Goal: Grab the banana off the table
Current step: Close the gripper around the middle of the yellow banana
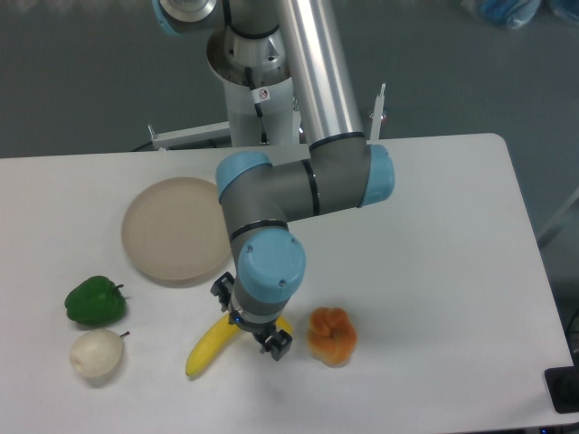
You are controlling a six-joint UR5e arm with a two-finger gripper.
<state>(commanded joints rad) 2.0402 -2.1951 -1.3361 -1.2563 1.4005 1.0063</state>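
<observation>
Presently the gripper (254,327) is hanging directly over the banana (206,349), covering its upper end, presumably lining up a grasp; its fingers are apart. That smooth, curved yellow fruit is lying flat on the white table (434,271), just left of the orange lobed fruit (331,335).

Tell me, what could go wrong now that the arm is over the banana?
The gripper sits over the upper half of the banana, not its middle, so the fruit might tip or slip when lifted. The orange fruit lies close to one side and could get nudged. The open fingers are visible from this camera, one on each side of the banana.
</observation>
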